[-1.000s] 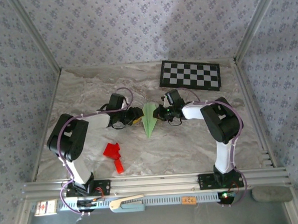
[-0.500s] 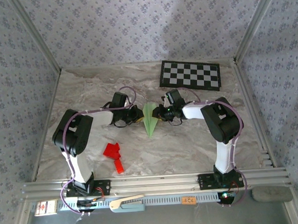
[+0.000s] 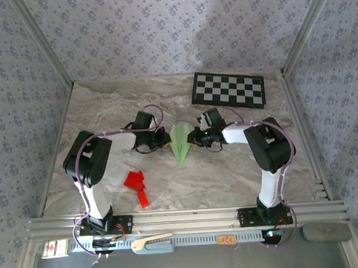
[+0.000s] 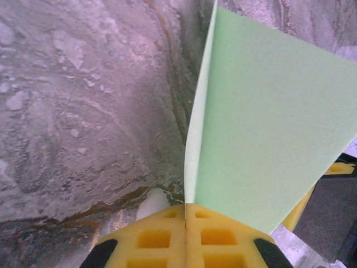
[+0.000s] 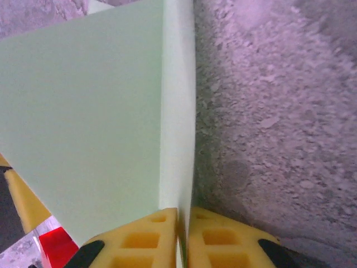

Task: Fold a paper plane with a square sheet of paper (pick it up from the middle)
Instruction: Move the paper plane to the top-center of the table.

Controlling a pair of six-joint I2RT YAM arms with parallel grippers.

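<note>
My left jaws pinched on the paper plane, my right still closing, one at each side

From above, the paper plane lies mid-table, point toward my bases, with my left gripper at its left edge and my right gripper at its right. At my left wrist, the yellow fingers are pressed together on a green flap standing up from the marble. At my right wrist, the fingers are still slightly apart around a raised folded edge. I judge the paper light, limp, slick and easily creased or torn, so the doubled folds near the middle are the place to hold, gently and evenly
</note>
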